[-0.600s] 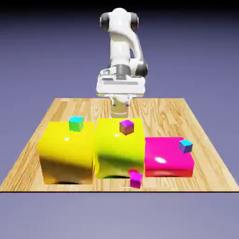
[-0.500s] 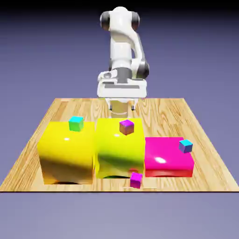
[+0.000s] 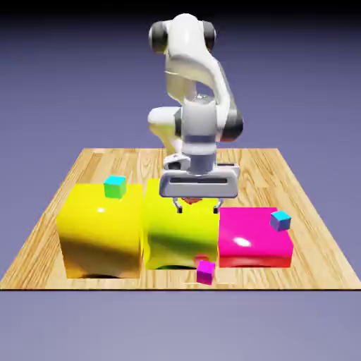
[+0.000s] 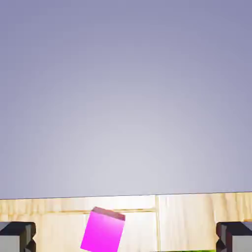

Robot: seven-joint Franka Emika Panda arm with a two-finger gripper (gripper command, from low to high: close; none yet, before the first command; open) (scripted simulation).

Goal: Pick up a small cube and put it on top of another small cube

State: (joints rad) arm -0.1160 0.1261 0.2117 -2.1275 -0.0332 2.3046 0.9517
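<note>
The small magenta cube [image 3: 205,271] lies on the wooden table in front of the big blocks, near the table's front edge. The hand view shows this cube [image 4: 103,231] low and a little left of the middle, apart from both finger tips. My gripper [image 3: 195,206] hangs open just above the top of the middle yellow-green block [image 3: 180,236]. In the hand view the gripper [image 4: 126,238] has nothing between its widely spaced tips. The other small cube [image 3: 192,201] sits on that block, almost wholly hidden by the hand; only a brownish-red sliver shows.
A teal-green cube [image 3: 115,186] rests on the yellow block [image 3: 99,229] at the exterior view's left. A cyan-and-blue cube [image 3: 280,220] sits on the flat pink block [image 3: 254,243] at the right. The table [image 3: 310,233] ends just in front of the magenta cube.
The arm has swung forward from behind the blocks and come down over the middle yellow-green block, now covering the purple-topped cube. The cubes have stayed in place.
</note>
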